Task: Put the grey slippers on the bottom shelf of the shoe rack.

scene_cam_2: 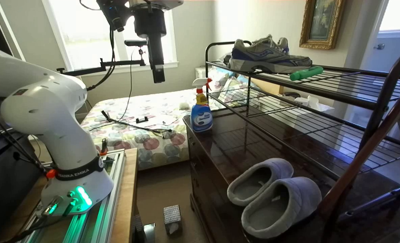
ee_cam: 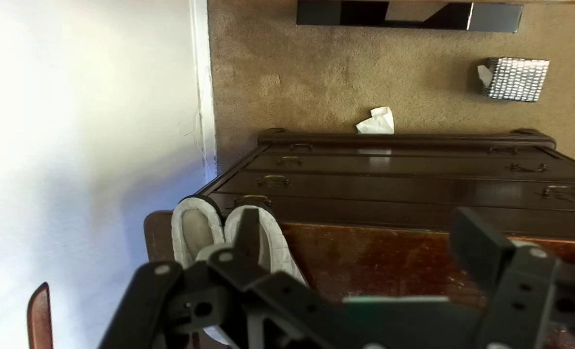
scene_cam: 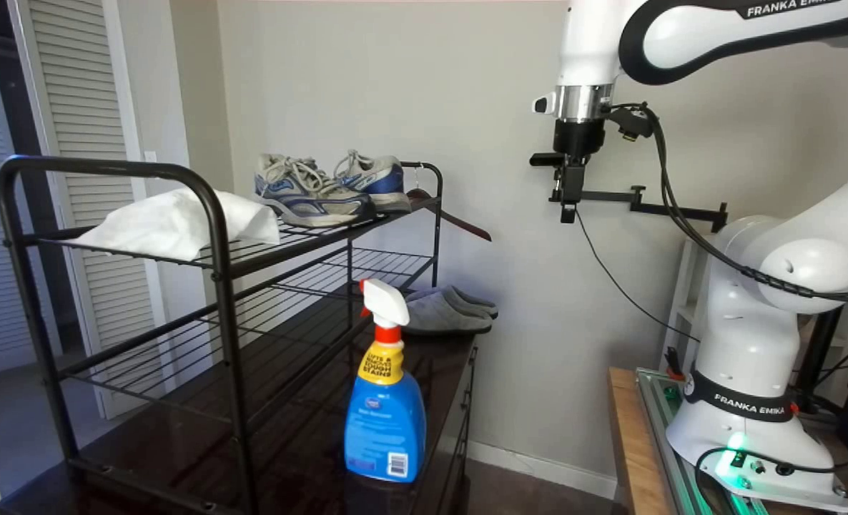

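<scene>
The grey slippers [scene_cam_2: 303,199] sit side by side on the dark dresser top at one end of the black shoe rack [scene_cam: 232,343]. They also show in an exterior view [scene_cam: 442,316] and at lower left in the wrist view [ee_cam: 280,247], partly hidden by a finger. The rack's lower wire shelf [scene_cam_2: 273,136] has nothing on it in either exterior view. My gripper [scene_cam: 570,207] hangs in the air, fingers down, apart from the slippers and rack. In the wrist view my gripper [ee_cam: 358,232] is open, with nothing between its fingers.
A blue spray bottle [scene_cam: 385,422] stands on the dresser [ee_cam: 365,252] beside the rack. Sneakers [scene_cam_2: 267,55], a green object [scene_cam_2: 306,73] and a white cloth [scene_cam: 174,222] lie on the top shelf. A brown hanger [scene_cam_2: 372,145] hangs at the rack end near the slippers.
</scene>
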Tool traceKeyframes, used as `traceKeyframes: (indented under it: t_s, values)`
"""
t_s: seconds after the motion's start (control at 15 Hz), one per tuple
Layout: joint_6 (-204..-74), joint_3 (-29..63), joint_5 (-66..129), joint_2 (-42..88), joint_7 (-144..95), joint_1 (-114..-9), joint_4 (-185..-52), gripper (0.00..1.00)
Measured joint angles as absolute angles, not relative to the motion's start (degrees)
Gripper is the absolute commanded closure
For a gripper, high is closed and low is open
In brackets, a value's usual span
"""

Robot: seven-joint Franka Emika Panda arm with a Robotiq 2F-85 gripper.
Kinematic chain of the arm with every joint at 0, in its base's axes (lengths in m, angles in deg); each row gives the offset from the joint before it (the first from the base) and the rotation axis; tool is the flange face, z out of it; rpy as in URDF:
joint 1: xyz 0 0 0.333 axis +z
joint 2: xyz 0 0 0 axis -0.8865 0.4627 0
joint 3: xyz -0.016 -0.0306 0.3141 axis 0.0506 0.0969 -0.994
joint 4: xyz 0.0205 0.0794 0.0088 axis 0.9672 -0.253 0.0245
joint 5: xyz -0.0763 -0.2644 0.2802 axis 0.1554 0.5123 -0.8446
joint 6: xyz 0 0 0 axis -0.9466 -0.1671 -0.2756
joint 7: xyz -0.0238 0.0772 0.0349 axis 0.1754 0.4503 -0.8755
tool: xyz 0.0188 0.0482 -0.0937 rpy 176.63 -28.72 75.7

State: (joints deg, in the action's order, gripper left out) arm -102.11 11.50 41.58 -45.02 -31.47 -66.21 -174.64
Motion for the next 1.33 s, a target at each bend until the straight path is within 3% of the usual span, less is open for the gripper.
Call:
traceKeyframes:
  t_s: [0.27,0.8,1.33]
  values:
    - [-105.92,12.51,41.70,-44.90,-31.55,-65.86,-174.81,0.00]
    - [-130.26,24.20,46.81,-41.36,-51.73,-65.24,-180.41,0.00]
    - [-135.64,35.80,45.26,-29.21,-68.45,-63.84,-181.12,0.00]
